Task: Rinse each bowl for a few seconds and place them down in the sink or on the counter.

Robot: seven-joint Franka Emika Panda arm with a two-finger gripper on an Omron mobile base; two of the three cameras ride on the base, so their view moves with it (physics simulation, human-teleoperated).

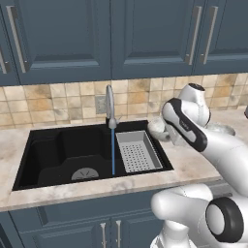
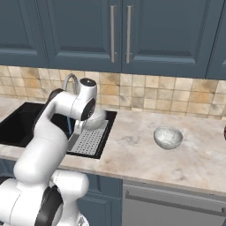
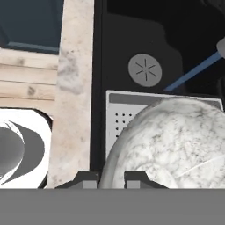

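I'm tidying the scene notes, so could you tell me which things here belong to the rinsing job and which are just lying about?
Job:
- held bowl, gripper shut on it
- second bowl on the counter
- sink
- faucet, water running

Lying about:
- perforated tray in the sink
- wall cabinets

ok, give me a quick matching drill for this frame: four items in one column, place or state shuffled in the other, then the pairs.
Items
1. bowl in the gripper
2. second bowl
3. tap
4. perforated tray

Place or state
A. sitting in the right side of the sink
B. upright on the counter, right of the sink
C. running, a thin stream falling into the basin
D. held up over the sink's right end, above the tray

Pairs: 1-D, 2-B, 3-C, 4-A. The gripper is shut on the first bowl's rim.
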